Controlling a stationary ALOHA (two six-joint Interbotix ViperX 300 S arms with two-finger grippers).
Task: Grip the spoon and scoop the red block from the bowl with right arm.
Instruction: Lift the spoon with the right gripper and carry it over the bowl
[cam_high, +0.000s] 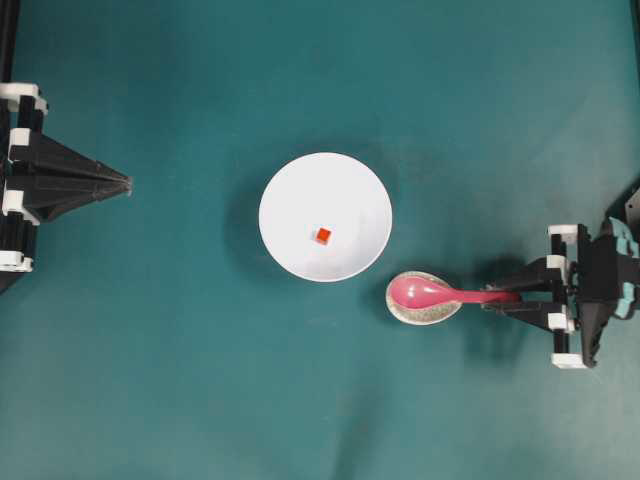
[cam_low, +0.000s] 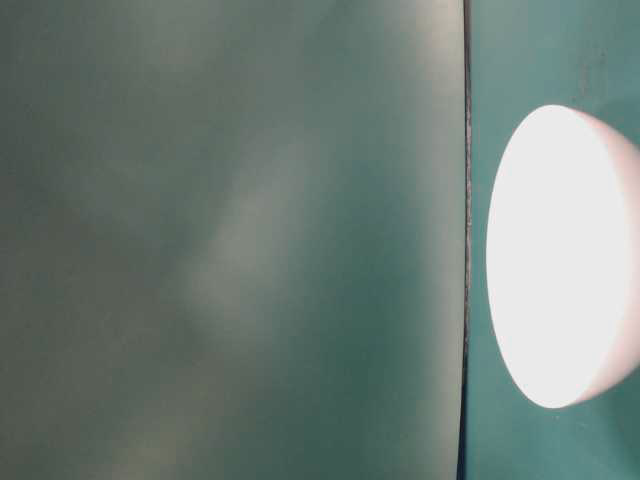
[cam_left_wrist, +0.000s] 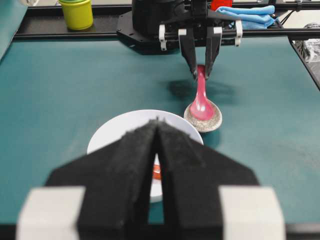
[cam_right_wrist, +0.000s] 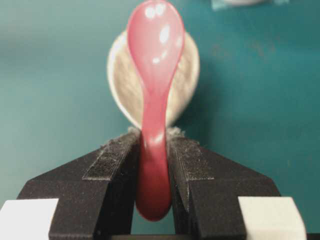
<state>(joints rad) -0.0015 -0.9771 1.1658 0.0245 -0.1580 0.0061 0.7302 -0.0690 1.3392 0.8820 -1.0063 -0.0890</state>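
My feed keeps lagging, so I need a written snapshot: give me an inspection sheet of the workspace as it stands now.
Surface: teal table mat, no spills seen.
Job's things: glossy pink-red plastic spoon lies with its scoop in the small speckled grey-white dish, handle toward the right gripper; tiny red-orange block sits inside the large round white bowl.
Clutter: yellow-green cup and blue cloth beyond the mat's far edge.
Grippers: right gripper has its pads against both sides of the spoon handle; left gripper shut, empty, away from the bowl.
Cables: a thin black one beyond the far rail, by the blue cloth.
Surroundings: black frame rail behind the mat.
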